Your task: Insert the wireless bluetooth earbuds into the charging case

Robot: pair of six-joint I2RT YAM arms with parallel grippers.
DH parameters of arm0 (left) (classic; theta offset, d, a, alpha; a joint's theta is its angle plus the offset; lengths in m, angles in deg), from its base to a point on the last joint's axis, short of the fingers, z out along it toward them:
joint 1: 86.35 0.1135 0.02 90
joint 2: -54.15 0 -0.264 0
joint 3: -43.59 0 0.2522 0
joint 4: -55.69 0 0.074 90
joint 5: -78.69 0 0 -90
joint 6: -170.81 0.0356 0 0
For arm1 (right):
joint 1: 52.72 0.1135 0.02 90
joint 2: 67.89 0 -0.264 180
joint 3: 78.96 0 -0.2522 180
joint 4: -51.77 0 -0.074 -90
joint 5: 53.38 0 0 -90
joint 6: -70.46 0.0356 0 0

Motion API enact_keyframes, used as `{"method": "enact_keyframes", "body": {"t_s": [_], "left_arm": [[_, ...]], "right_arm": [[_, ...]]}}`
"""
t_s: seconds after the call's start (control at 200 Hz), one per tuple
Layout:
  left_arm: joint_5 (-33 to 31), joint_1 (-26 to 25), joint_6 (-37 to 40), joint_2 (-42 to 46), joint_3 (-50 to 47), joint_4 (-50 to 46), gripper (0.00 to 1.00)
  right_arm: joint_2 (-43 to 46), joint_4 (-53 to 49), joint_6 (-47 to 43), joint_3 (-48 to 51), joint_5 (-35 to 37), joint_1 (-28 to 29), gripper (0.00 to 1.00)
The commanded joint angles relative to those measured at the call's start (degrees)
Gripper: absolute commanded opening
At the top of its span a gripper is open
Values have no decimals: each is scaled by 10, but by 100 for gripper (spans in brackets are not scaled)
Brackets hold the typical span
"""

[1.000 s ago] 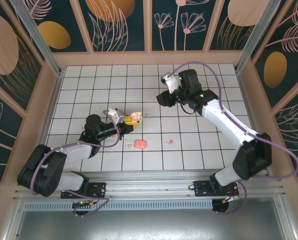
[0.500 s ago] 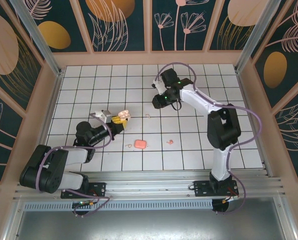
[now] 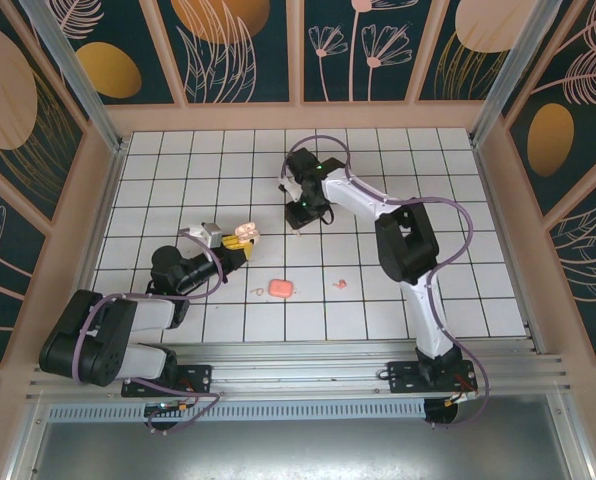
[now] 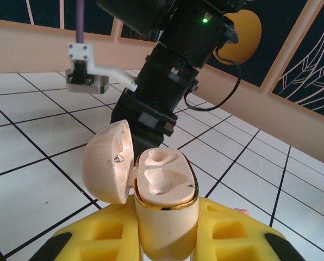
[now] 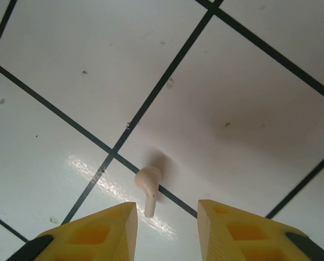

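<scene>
Left wrist view. Your left gripper point(image 4: 166, 242) clamps the charging case point(image 4: 164, 215) upright between its yellow fingers point(image 4: 99, 239). The lid point(image 4: 105, 163) stands hinged open to the left, exposing two bare moulded wells point(image 4: 159, 174) inside a gold rim. Behind the case, the black right arm point(image 4: 170, 81) reaches down to the white gridded table point(image 4: 31, 174), with a green light point(image 4: 205, 20) lit on it.

Earbud point(image 5: 149, 182) on table point(image 5: 232, 81) before right jaws

The charging case point(image 4: 164, 206) is cream-pink with a gold rim, earbud point(image 5: 149, 178) pale cream, worktop point(image 3: 158, 170) white with a black grid.
</scene>
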Motion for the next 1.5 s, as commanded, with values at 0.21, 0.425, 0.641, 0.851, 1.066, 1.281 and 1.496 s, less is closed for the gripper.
{"method": "enact_keyframes", "body": {"t_s": [0.21,0.425,0.641,0.851,1.066,1.281,1.496], "left_arm": [[1,4,17,13,7,-16,10],[0,4,18,20,7,-18,10],[1,4,22,25,10,-31,11],[1,4,27,30,12,-39,11],[5,4,30,34,15,-49,11],[6,4,33,41,17,-57,11],[8,4,47,46,25,-80,11]], "right_arm": [[-60,-51,18,-66,21,14,35],[-81,-50,21,-81,32,15,36],[-85,-56,32,-81,23,16,36],[-81,-70,49,-79,29,19,37],[-75,-75,56,-77,51,23,38],[-77,-69,60,-69,51,23,38],[-77,-63,64,-67,38,23,34]]}}
